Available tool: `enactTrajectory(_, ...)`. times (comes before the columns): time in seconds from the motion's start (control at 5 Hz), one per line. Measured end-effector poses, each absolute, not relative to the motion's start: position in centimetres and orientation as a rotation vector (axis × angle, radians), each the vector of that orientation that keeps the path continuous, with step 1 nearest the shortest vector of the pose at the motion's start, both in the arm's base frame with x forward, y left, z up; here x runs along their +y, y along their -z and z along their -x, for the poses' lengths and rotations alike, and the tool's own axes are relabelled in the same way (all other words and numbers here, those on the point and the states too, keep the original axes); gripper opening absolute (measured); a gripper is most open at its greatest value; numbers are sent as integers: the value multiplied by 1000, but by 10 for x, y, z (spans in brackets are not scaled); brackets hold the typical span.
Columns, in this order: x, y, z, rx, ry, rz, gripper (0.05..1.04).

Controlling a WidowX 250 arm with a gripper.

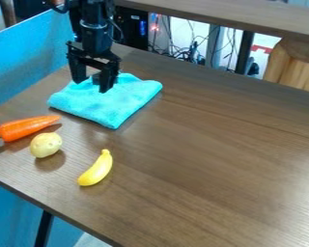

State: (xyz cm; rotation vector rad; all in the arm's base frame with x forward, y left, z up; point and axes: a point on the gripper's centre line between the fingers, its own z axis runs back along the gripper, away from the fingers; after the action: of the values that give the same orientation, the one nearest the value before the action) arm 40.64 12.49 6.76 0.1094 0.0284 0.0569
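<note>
Nearest the camera, folks, it's a yellow toy banana (96,170), its slim stem end aimed at one o'clock on the brown wood-grain tabletop (208,164). Swing out to ten o'clock from it and there sits a pale yellow potato (46,145), and just beyond that, between ten and eleven, an orange toy carrot (28,127), green top toward eight o'clock, tapered tip toward two. Up at twelve o'clock from the banana, we've got the folded turquoise cloth (106,102), lying flat with one corner pointing our way. And look at the black gripper (92,83), hanging right over the cloth's far part! Fingers spread apart, nothing between them; whether their tips touch the fabric, I can't tell. Off at ten o'clock, a blue panel (20,55) stands alongside the table, and dark cables (189,52) tangle beyond its far edge at twelve.
</note>
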Motion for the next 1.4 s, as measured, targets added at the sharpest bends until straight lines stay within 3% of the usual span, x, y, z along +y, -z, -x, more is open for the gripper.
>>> enactTrajectory(0.4,130,-54,-426,68,-108,-101,1001)
enactTrajectory(1.0,120,-31,-421,182,-37,-116,1001)
enactTrajectory(1.4,73,-28,-415,170,41,35,1001)
